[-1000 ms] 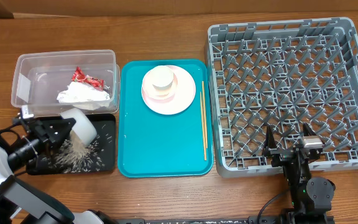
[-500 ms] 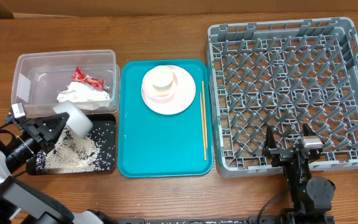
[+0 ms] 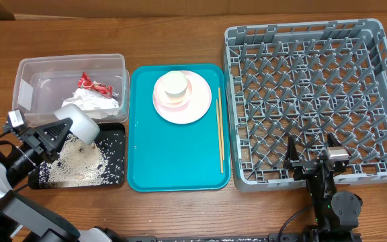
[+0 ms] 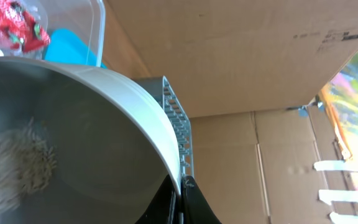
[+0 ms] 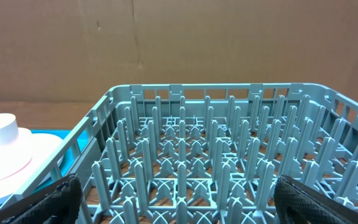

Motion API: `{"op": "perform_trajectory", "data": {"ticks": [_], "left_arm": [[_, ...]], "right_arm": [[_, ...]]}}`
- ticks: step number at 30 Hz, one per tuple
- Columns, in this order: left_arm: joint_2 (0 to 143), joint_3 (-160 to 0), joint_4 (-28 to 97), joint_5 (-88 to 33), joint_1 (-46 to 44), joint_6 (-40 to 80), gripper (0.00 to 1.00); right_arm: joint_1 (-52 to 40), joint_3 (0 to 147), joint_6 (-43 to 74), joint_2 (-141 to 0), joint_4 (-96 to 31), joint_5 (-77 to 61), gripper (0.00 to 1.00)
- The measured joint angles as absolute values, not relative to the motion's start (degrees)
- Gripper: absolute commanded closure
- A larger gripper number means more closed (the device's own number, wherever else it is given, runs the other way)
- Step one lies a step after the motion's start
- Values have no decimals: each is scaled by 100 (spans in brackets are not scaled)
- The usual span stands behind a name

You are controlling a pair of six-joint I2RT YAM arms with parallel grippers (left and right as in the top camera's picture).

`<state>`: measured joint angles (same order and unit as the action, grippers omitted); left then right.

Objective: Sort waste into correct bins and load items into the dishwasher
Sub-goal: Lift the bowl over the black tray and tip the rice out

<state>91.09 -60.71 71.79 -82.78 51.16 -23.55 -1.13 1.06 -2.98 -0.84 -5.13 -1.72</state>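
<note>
Overhead, I see the left end effector point(image 3: 60, 132) pinching a tipped bowl point(image 3: 80, 124) over the black tray point(image 3: 121, 156), rice point(image 3: 79, 165) heaped there. Only the left wrist view shows rice inside the bowl. Right end effector point(image 3: 311, 153) is spread at the rack point(image 3: 314, 67) edge.

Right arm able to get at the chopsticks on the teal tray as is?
Probably yes. The right gripper is open and empty at the dish rack's near edge. The chopsticks lie uncovered along the teal tray's right edge; only the rack's wall stands between, likely cleared by lifting.
</note>
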Motion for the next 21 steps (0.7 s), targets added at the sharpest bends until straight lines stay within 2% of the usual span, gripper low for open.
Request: {"op": "perform_trajectory", "data": {"ticks": [3,7,21], "left_arm": [[9109,-6069,7166,-8315,5120,-2351,96],[9109,-6062,7822,-8523,5148,-2628,96],[9109,-6060,7839,-8705,5148,-2895,96]], "right_arm": [[-110,106,-298,-84,-513,-172,0],[-110,106,-301,-84,-513,-172,0],[-113,106,-301,-84,-513,-169,0]]}}
